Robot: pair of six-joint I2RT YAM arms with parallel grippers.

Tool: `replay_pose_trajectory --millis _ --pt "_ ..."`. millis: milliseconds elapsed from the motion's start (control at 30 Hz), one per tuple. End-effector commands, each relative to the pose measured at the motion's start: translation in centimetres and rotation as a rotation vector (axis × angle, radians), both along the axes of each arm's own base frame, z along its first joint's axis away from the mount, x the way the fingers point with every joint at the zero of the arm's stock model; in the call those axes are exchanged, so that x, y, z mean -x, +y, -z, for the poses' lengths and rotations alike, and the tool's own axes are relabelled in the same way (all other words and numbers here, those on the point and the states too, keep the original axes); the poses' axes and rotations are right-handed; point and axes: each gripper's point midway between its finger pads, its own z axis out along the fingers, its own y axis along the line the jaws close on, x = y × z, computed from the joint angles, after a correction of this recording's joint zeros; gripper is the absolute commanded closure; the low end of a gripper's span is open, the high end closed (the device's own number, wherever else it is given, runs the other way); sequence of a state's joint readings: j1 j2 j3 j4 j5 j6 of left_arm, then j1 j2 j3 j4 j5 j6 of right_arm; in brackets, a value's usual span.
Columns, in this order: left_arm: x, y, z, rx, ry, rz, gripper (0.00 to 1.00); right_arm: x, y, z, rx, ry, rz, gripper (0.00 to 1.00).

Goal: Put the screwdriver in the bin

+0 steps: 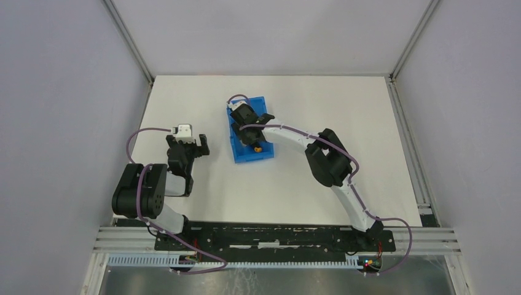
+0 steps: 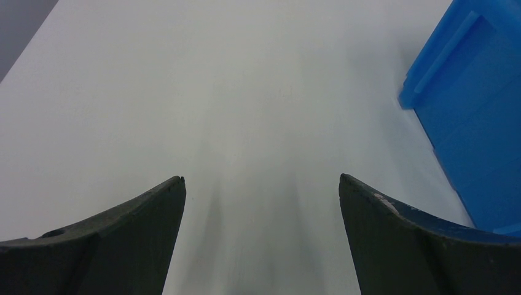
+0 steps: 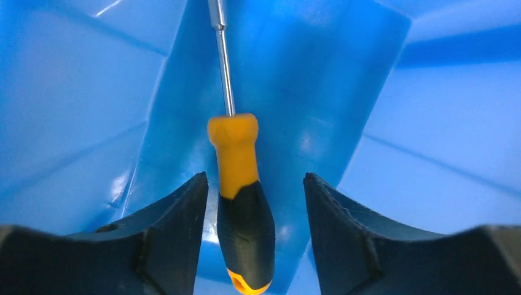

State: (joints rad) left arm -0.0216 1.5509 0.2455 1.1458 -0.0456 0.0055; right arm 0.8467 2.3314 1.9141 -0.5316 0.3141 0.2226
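The screwdriver (image 3: 236, 157), with its orange-and-black handle and thin metal shaft, lies inside the blue bin (image 3: 430, 123), shaft pointing away from the wrist camera. My right gripper (image 3: 255, 177) is down in the bin and open. Its fingers stand on either side of the black end of the handle, with a gap showing on each side. From above, the right gripper (image 1: 249, 120) hangs over the bin (image 1: 242, 155), and an orange bit of the screwdriver (image 1: 258, 148) shows beside the arm. My left gripper (image 2: 262, 178) is open over bare table, left of the bin (image 2: 473, 104).
The bin stands on the white table (image 1: 319, 98), which has grey walls at the back and on both sides. The left gripper (image 1: 190, 146) hovers a little left of the bin. A metal rail (image 1: 276, 236) holding the arm bases runs along the near edge.
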Motion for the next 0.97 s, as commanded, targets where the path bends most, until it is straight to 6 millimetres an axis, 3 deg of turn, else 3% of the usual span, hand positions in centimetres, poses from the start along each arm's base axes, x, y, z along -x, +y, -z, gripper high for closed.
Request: replay_pose_trajectory --millis 0,133,200,233,333,400,500,533,633,767,833,933 --pt "-0.4 0.0 -1.3 0.033 -0.044 -0.005 0.00 -1.1 1.1 -11.1 -0.133 -0.184 0.018 0.31" --pt "-0.4 0.0 -1.2 0.033 -0.043 -0.005 0.00 0.8 -0.6 -19.2 -0.224 -0.285 0.001 0.04" --pt "-0.4 0.0 -1.3 0.033 -0.044 -0.004 0.00 2.5 -2.3 -22.8 -0.285 -0.334 -0.023 0.02" --pt "-0.4 0.0 -1.2 0.033 -0.042 -0.005 0.00 3.5 -3.8 -24.1 -0.301 -0.362 -0.013 0.02" --pt "-0.4 0.0 -1.3 0.033 -0.044 -0.004 0.00 5.3 -9.7 -25.4 -0.302 -0.428 0.068 0.02" --pt "-0.4 0.0 -1.2 0.033 -0.042 -0.005 0.00 6.1 -14.5 -24.2 -0.278 -0.456 0.148 0.02" --pt "-0.4 0.0 -1.3 0.033 -0.043 -0.004 0.00 7.3 -22.0 -19.9 -0.253 -0.444 0.273 0.02" --pt "-0.4 -0.1 -1.2 0.033 -0.043 -0.004 0.00 7.7 -24.4 -17.6 -0.226 -0.433 0.320 0.02" --pt "-0.4 0.0 -1.2 0.033 -0.042 -0.004 0.00 9.7 -29.6 -14.1 -0.189 -0.483 0.433 0.02" --pt "-0.4 0.0 -1.2 0.033 -0.043 -0.005 0.00 11.8 -33.2 -9.3 -0.138 -0.493 0.496 0.02" --pt "-0.4 0.0 -1.3 0.033 -0.043 -0.005 0.00 12.4 -34.0 -7.9 -0.118 -0.494 0.506 0.02" --pt "-0.4 0.0 -1.3 0.033 -0.044 -0.005 0.00 12.5 -34.2 -7.4 -0.123 -0.503 0.516 0.02"
